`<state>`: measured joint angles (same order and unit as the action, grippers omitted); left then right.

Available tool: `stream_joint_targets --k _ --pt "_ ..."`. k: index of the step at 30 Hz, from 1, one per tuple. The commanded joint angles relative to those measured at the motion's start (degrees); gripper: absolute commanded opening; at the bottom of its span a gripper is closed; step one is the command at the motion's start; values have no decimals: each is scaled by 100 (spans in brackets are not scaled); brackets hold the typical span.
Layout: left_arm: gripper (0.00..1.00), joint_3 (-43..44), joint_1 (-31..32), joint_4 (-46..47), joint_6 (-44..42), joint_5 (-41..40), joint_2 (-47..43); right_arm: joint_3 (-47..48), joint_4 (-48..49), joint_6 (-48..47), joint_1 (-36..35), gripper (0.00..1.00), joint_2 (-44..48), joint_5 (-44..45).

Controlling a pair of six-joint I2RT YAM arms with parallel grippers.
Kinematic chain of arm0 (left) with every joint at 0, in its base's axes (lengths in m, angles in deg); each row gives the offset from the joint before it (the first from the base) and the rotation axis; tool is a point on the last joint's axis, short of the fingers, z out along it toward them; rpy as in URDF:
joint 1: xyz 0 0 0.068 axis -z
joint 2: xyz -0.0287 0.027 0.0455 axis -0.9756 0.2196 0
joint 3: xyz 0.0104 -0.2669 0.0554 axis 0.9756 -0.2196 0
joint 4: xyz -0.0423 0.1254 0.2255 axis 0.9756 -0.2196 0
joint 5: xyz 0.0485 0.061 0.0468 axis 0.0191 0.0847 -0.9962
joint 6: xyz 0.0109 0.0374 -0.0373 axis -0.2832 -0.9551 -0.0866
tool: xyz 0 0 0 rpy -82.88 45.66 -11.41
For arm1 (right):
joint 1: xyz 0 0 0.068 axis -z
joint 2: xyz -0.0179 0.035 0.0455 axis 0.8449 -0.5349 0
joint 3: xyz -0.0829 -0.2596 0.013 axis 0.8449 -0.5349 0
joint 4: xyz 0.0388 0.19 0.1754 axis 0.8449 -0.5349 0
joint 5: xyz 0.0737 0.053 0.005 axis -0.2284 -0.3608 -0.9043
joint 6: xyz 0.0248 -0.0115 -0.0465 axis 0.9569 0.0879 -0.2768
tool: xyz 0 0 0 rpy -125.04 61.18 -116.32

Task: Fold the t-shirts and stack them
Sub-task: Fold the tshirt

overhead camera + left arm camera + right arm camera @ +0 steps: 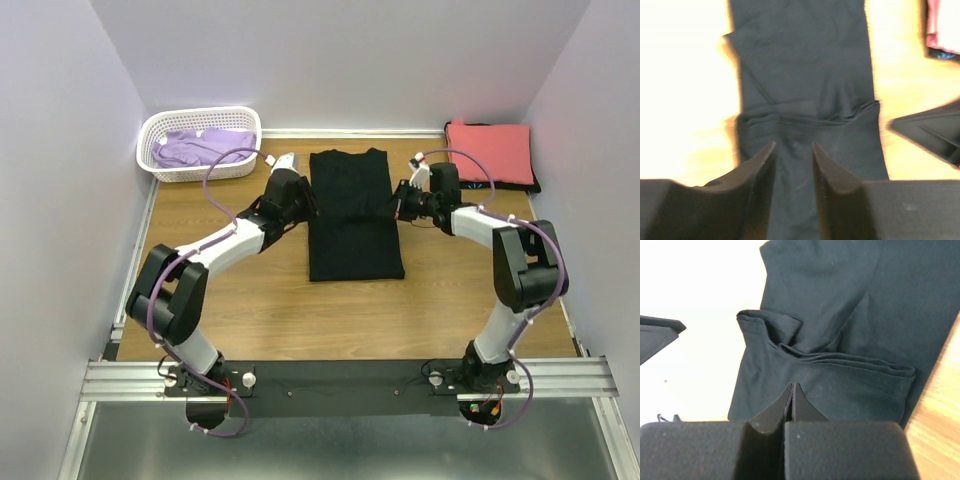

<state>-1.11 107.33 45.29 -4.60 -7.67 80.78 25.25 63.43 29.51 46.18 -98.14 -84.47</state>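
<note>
Black t-shirt (350, 228) lies between left claw (793, 145) — ajar, empty — and right claw (792, 386), shut.

matt cloth tee (355, 230), wooden table (270, 300), plastic lattice basket (195, 172)

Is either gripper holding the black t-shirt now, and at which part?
Left gripper is open above the black t-shirt, holding nothing. Right gripper is shut; no cloth shows between its fingers.

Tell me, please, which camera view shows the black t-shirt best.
The top external view: it alone shows the whole black t-shirt, folded into a long strip on the table. The left wrist view shows only a crosswise fold up close; the right wrist view shows just bunched layered edges.
</note>
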Motion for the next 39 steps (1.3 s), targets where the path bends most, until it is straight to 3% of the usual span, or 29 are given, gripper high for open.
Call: stream_joint_targets --k 1,6,11,16,23,26,31,35,39 --pt "39 -481 -49 1153 312 779 351 87 418 238 120 3 -519 -617" --pt "29 -140 -145 1287 242 861 1176 219 690 317 261 3 -1064 -591" --pt "24 116 -452 1445 461 965 2002 -1 1611 931 656 3 -1889 -617" --pt "23 301 -690 1340 567 1414 2452 -71 1947 1258 1051 3 -2339 -749" --pt "27 310 -770 1208 497 1388 1979 -54 1948 1389 1070 6 -1797 -1056" --pt "42 135 -734 1164 436 1344 1372 -238 1913 1513 1035 8 -1104 -1249" --pt "59 -32 -603 603 251 1493 484 -729 1632 1574 868 10 -284 -1890" --pt "59 -480 -287 461 233 1729 18 -1273 1360 1373 587 10 200 -2111" --pt "49 -1077 -40 452 154 1906 43 -1758 990 829 498 10 183 -2138"
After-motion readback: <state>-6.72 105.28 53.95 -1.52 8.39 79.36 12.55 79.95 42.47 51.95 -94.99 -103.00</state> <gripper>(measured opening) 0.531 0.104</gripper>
